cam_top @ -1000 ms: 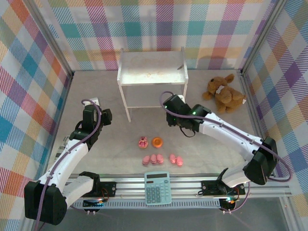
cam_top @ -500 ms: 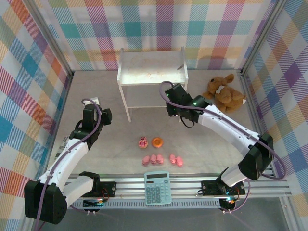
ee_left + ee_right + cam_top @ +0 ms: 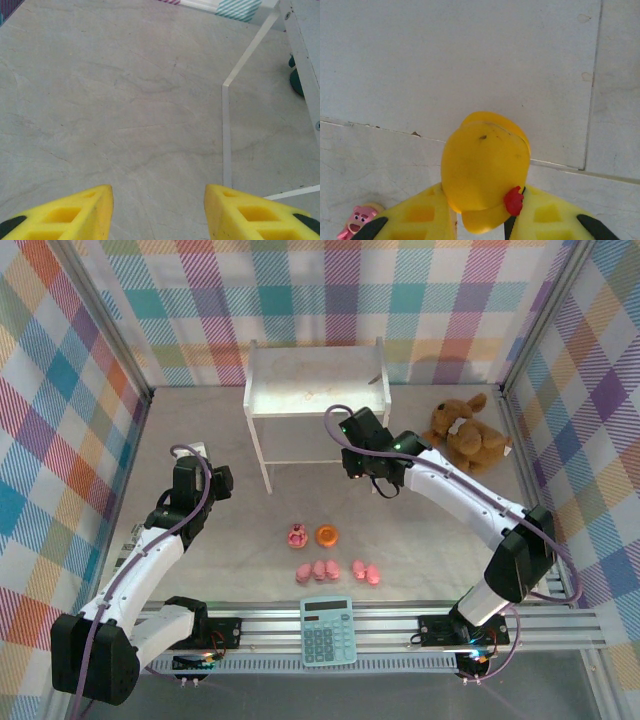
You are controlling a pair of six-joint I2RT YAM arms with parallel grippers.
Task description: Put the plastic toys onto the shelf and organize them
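**Duck in the gripper, right by the shelf**

The bench is flat and grey, with faint lines in it like stone. Checked cloth walls in many colours stand on three sides. The white shelf stands at the back, in the middle. A brown plush animal lies to the right of the shelf. A teal calculator lies at the near edge (just between the two arm bases).

The right gripper is closed on the yellow duck. The duck sits snug between the two yellow fingers, and a small red part of it is next to one finger. In the right wrist view the duck hangs over the edge of a white board of the shelf, but I cannot tell which board. From above, this gripper is just in front of the shelf, near its front right leg.

The other toys lie on the bench, closer to the arms and well apart from that gripper. The pink bear figure and the orange ring sit side by side. A row of pink pigs lies just in front of them.

The left gripper is partly open with nothing between its fingers. It hangs over the grey bench to the left of the shelf, with a thin white shelf leg just ahead of it.
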